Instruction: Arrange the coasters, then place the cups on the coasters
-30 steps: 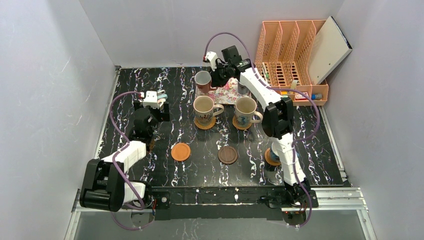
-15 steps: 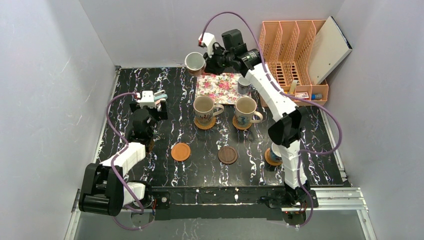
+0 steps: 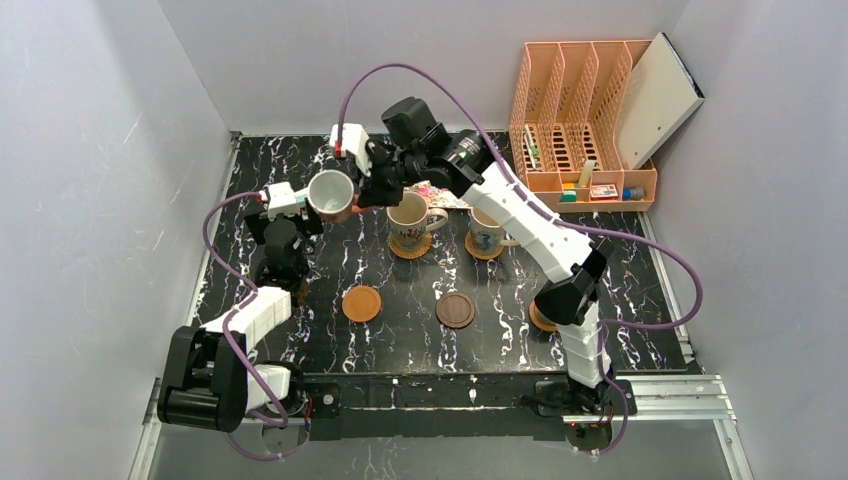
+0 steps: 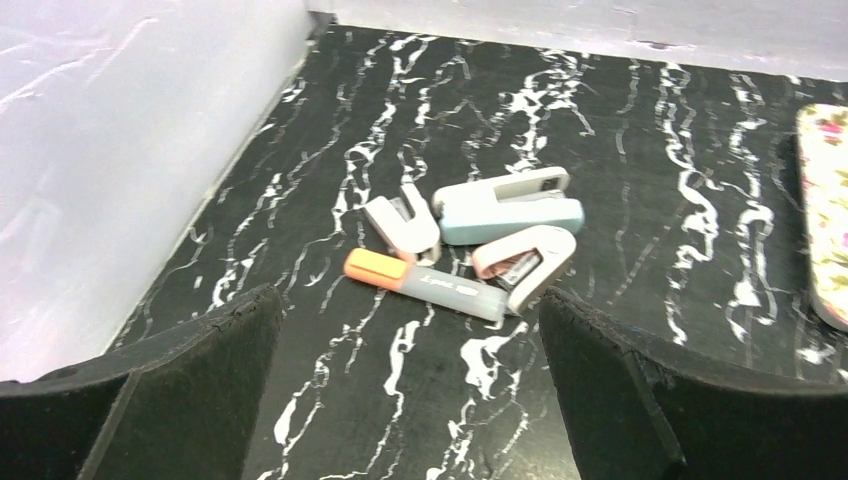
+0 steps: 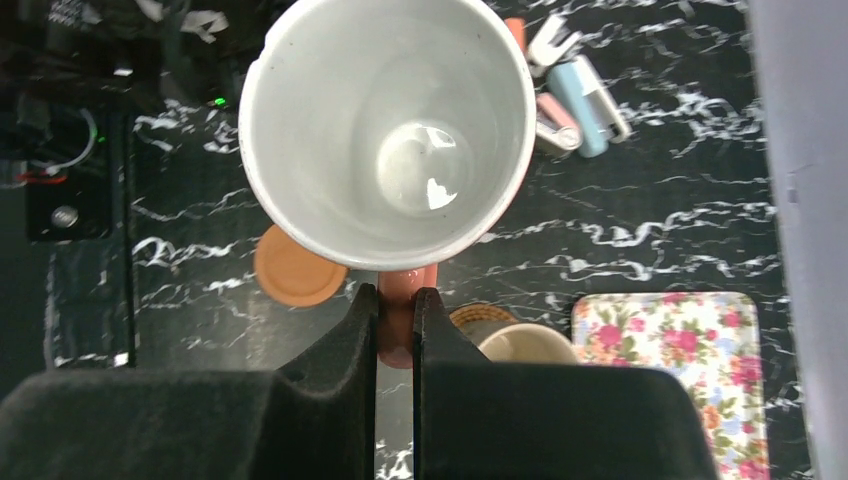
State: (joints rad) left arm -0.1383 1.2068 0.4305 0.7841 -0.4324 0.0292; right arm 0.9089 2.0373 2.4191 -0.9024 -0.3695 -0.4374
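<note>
My right gripper (image 3: 358, 192) (image 5: 397, 300) is shut on the reddish handle (image 5: 402, 312) of a white cup (image 3: 330, 193) (image 5: 388, 130). It holds the cup upright in the air over the table's left-middle. Below the cup lies a smooth orange coaster (image 3: 361, 303) (image 5: 293, 272). A dark brown coaster (image 3: 455, 309) lies bare to its right. Two cream cups (image 3: 408, 215) (image 3: 487, 230) stand on woven coasters (image 3: 410, 247) (image 5: 480, 316). Another orange coaster (image 3: 540, 318) peeks out from behind the right arm. My left gripper (image 4: 408, 300) stands open and empty just left of the held cup.
A floral tray (image 5: 680, 370) (image 4: 828, 220) lies at the back, mostly hidden by the right arm in the top view. Three staplers (image 4: 510, 205) and a highlighter (image 4: 425, 283) lie ahead of the left gripper. An orange file rack (image 3: 580, 110) stands at the back right.
The right arm has lifted the white cup from the floral tray and swung it left and toward the front, close to the left gripper. The left arm has hardly moved.
</note>
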